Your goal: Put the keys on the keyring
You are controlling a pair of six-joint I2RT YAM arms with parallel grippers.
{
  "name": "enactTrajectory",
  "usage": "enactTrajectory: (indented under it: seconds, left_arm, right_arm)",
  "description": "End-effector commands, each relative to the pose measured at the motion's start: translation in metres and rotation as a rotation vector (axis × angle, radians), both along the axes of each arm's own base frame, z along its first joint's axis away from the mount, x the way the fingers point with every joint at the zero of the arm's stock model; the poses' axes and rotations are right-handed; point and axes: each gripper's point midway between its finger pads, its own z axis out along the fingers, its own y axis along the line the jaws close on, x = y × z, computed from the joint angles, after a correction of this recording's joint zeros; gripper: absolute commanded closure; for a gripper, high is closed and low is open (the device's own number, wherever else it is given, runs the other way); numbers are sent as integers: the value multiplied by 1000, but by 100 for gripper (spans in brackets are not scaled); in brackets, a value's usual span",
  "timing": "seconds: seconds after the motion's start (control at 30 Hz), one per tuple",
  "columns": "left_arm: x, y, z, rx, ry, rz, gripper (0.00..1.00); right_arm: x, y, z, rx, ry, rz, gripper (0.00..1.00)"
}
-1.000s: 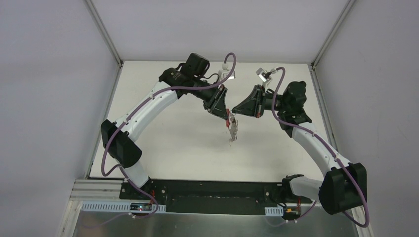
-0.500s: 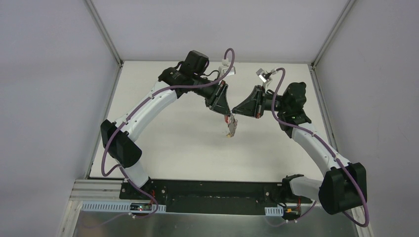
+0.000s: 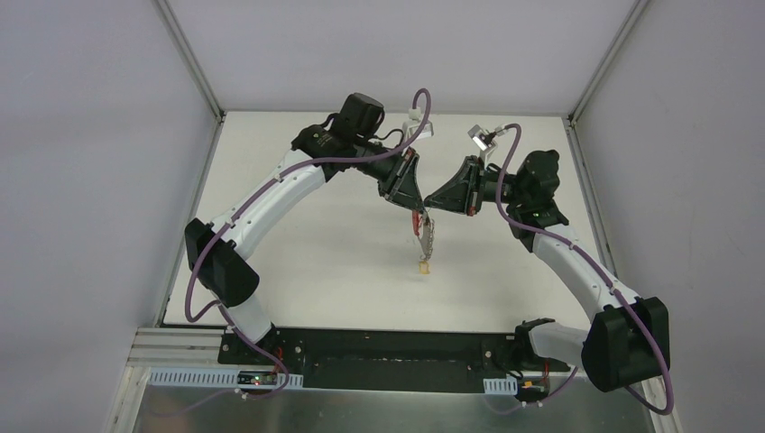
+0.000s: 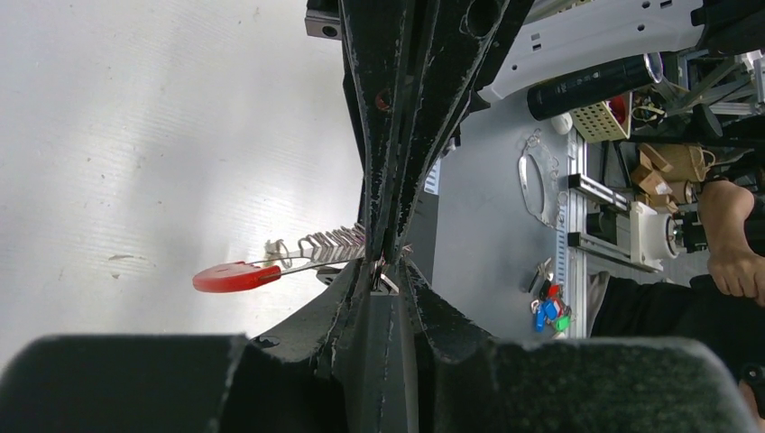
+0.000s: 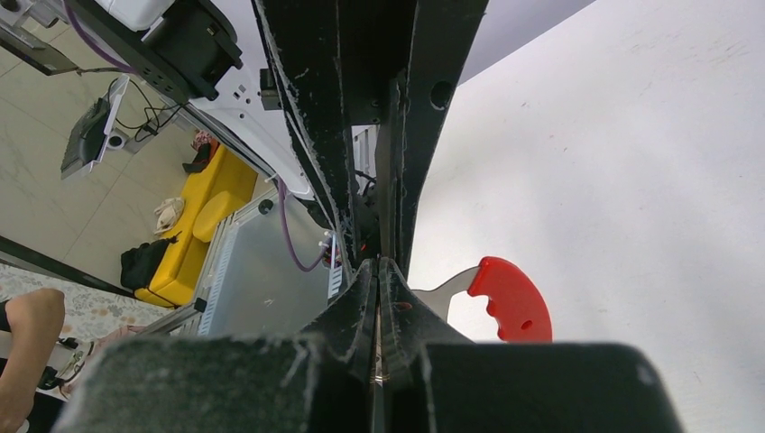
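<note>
the step in hand is judged to be the threading itself: both arms are brought tip to tip in the air above the middle of the desk (image 3: 307, 253), and the keys (image 3: 425, 242) are hung from that meeting point, with the yellow-headed key (image 3: 424, 266) lowest and well above the surface.

the right end effector (image 5: 379, 271) is shut tight. The grey part of the strap is seen to come out right beside its tips, ending in the red tab (image 5: 511, 302). whether the strap or something smaller is pinched there cannot be told.

the left end effector (image 4: 383, 271) is drawn nearly closed, with only a thin slit left between the fingers. the row of silver keys (image 4: 332, 241) and the red tab are seen just beside its tips, but a firm grip on them cannot be confirmed.

the keyring cannot be made out in any view; it may be hidden between the crowded tips.

the next move is judged to call for very fine alignment. one silver ring would have to be steadied while the small loop is eased into it, and the bunch would have to be kept from swinging.
</note>
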Motion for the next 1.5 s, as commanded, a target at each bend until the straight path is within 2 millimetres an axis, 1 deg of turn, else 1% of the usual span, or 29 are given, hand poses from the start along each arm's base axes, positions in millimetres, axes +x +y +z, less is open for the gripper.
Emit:
enactTrajectory:
  seconds: [0.0,0.03,0.07,0.1,0.23,0.3,0.33,0.53,0.77,1.47]
  left_arm:
    - [-9,-1,11,-41,-8,-33,82]
    - [-9,-1,11,-42,-10,-32,82]
    - [-9,-1,11,-42,-9,-32,80]
    - [-9,-1,11,-42,-8,-32,85]
    - [-10,0,11,-43,-11,-33,93]
    - [-9,-1,12,-45,-11,-34,99]
    - [-9,-1,12,-47,-11,-35,100]
    - [-7,0,16,-40,-33,-28,100]
    - [-9,12,13,21,-99,-24,100]
    - [-8,13,15,20,-116,-18,100]
  right_arm:
    - [1,-3,17,31,-83,-19,100]
    - [1,-3,17,31,-83,-19,100]
    - [1,-3,17,30,-81,-18,100]
    - [1,-3,17,31,-82,-21,100]
    - [1,-4,18,31,-83,-23,100]
    - [2,-4,17,30,-80,-25,100]
    - [2,-4,16,30,-79,-25,100]
    - [2,-5,13,26,-86,-29,100]
    - [-2,-8,4,-2,-122,-21,100]
    - [-14,-8,-12,-30,-128,25,100]
